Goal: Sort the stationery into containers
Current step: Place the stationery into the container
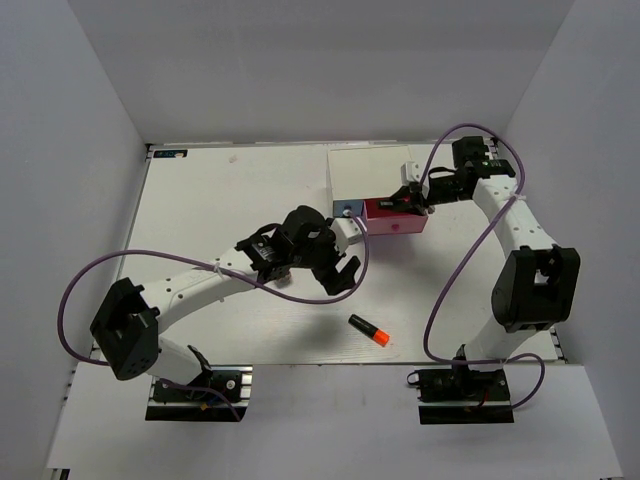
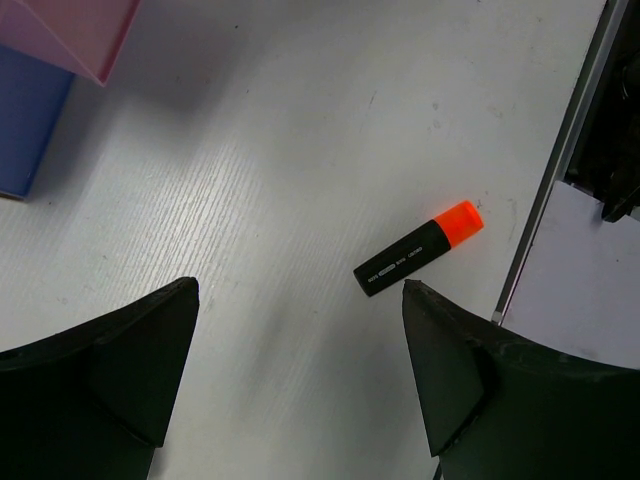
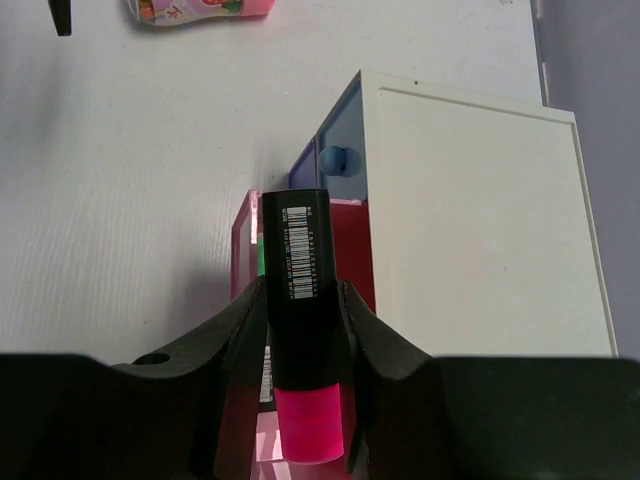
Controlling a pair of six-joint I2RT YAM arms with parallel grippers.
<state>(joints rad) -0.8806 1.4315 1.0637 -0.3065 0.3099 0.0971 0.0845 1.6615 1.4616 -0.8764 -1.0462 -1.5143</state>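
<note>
The white drawer box (image 1: pixel 365 172) stands at the back centre, its pink drawer (image 1: pixel 396 216) pulled out toward the front. My right gripper (image 3: pixel 300 300) is shut on a black highlighter with a pink cap (image 3: pixel 298 300) and holds it over the open pink drawer (image 3: pixel 243 250), where a bit of green shows inside. A black highlighter with an orange cap (image 1: pixel 369 331) lies on the table near the front. My left gripper (image 2: pixel 300 290) hovers open and empty beside the orange-capped highlighter (image 2: pixel 420 250). A stubby pink oblong item (image 3: pixel 200 9) lies beyond the box in the right wrist view.
The light-blue drawer's knob (image 3: pixel 337 160) sticks out beside the pink drawer. The blue-violet lower drawer (image 2: pixel 28 120) shows at the left wrist view's left edge. The table's metal front rail (image 2: pixel 545 200) runs just past the orange-capped highlighter. White walls enclose the table.
</note>
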